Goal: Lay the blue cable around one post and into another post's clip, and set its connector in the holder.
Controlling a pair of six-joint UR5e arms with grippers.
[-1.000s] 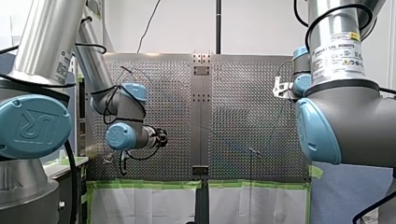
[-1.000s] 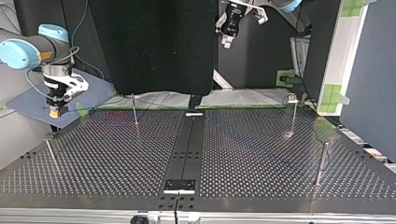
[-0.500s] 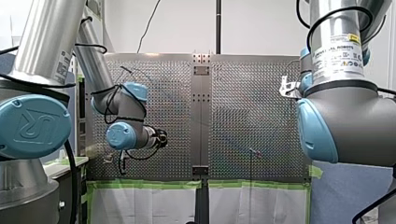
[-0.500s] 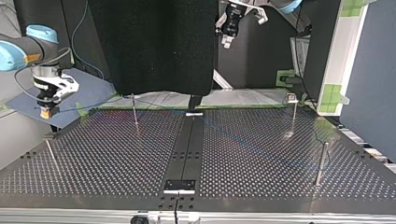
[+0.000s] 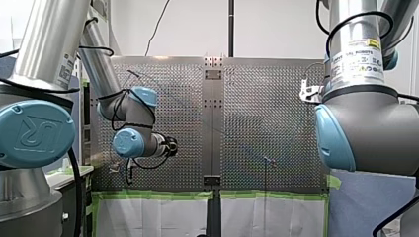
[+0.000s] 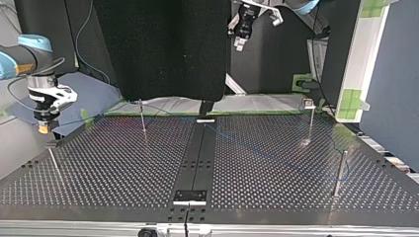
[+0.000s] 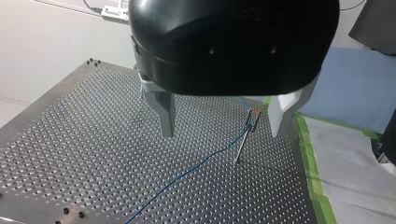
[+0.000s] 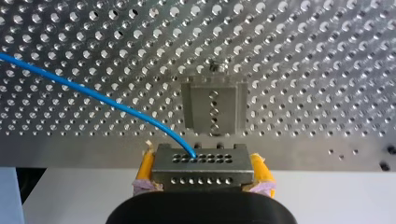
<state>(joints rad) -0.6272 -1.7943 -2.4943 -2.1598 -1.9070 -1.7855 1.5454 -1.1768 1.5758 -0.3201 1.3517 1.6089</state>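
Green tape (image 5: pixel 158 195) edges your perforated bench (image 6: pixel 123 163); my right pincer (image 8: pixel 203 171) pinches the connector (image 8: pixel 201 161) of the blue cable (image 8: pixel 93 95); my left pincer (image 7: pixel 223 133) is spread.

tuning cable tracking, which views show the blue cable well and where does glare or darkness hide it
Right wrist view: the thin blue cable, ending in the grey metal connector, stands out against the bright perforated metal table. Left wrist view: also plain. Top view: faint on the dark table. Front view: sheen nearly swallows it.
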